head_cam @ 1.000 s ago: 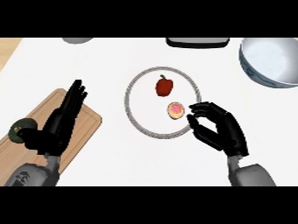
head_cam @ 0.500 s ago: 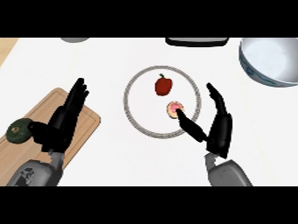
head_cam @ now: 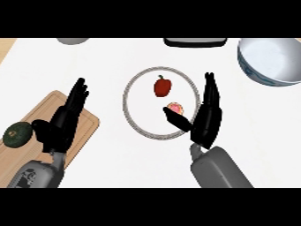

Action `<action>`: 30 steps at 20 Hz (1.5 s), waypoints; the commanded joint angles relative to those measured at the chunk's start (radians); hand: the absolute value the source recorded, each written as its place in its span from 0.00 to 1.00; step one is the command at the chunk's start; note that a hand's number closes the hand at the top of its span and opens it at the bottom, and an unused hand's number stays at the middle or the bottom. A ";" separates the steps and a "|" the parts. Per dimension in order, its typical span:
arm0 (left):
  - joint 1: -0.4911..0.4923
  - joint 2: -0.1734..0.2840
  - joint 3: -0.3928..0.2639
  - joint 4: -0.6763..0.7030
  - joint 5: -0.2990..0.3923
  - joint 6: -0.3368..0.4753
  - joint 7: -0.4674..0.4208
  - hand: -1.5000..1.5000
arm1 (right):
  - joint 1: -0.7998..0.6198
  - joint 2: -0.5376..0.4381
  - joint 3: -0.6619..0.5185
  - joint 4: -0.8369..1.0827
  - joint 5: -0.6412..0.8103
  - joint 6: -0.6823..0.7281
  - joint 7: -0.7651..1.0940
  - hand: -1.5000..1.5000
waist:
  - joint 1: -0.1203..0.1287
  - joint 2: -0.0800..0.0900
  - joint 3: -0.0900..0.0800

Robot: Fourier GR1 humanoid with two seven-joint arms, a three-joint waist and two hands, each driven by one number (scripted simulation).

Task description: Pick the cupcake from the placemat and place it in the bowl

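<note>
A small cupcake [head_cam: 174,107] with pink frosting lies on the round white placemat [head_cam: 137,117], lower right of its middle. My right hand [head_cam: 207,115] stands just right of it, fingers straight and pointing away, thumb reaching toward the cupcake from below without closing on it. The large white bowl [head_cam: 274,62] with a blue-patterned rim sits at the far right. My left hand [head_cam: 65,119] rests open over the wooden board at the left, fingers up.
A red bell pepper [head_cam: 162,85] stands on the placemat above the cupcake. A wooden cutting board [head_cam: 22,150] at the lower left carries a dark green squash [head_cam: 17,134]. A dark tray edge [head_cam: 196,42] and a grey object [head_cam: 73,40] lie along the far edge.
My right hand has uncurled from a bent pose to straight fingers and shifted left, closing in beside the cupcake. The left hand has barely moved.
</note>
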 commanded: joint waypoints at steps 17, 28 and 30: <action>-0.012 -0.043 -0.003 -0.012 -0.045 0.013 0.029 0.50 | -0.284 0.006 0.095 -0.084 0.086 0.504 0.947 0.00 | 0.010 0.007 0.006; 0.003 -0.059 0.028 0.000 -0.077 -0.022 0.022 0.50 | -0.123 0.006 0.159 -0.190 0.087 0.353 0.825 0.00 | 0.007 0.010 0.007; -0.023 -0.055 0.071 0.065 -0.040 -0.072 -0.032 0.50 | -0.133 0.006 0.159 -0.187 0.089 0.308 0.813 0.00 | 0.007 0.012 0.006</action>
